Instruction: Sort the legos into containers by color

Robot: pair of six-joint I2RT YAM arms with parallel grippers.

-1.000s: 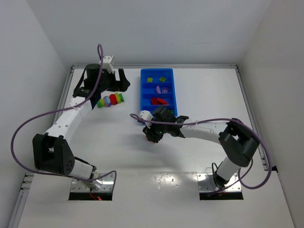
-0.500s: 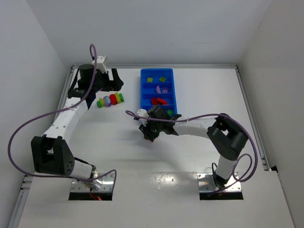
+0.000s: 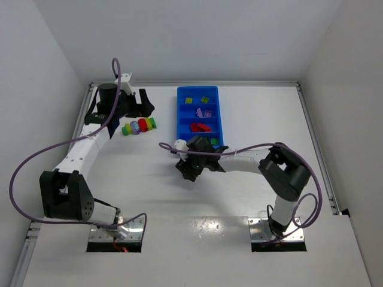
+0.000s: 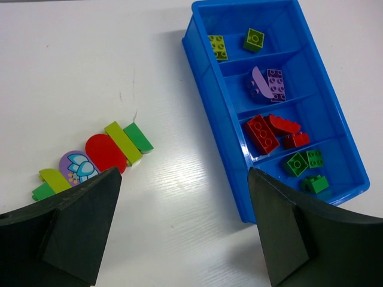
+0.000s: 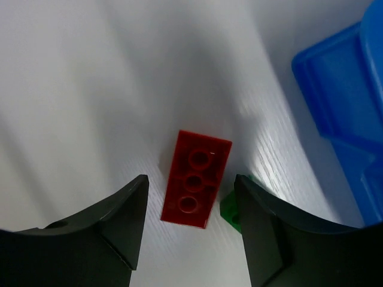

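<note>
Blue tray [image 3: 179, 113], four compartments, sits at the middle of the table's [image 3: 251, 185] far edge, with reds in the third bay from the far end. Left gripper [image 4: 185, 239], jaws wide apart and empty, hangs above the multicoloured cluster [image 4: 96, 158] toward the far-left corner; right gripper [image 5: 190, 194], jaws apart, straddles a loose red brick [image 5: 197, 179] lying flat off the tray's near-left corner. Green brick [image 5: 229, 208] lies just beside the right finger: best to square the jaws on the red brick's long sides and close centred, lest the green one be pinched too.
</note>
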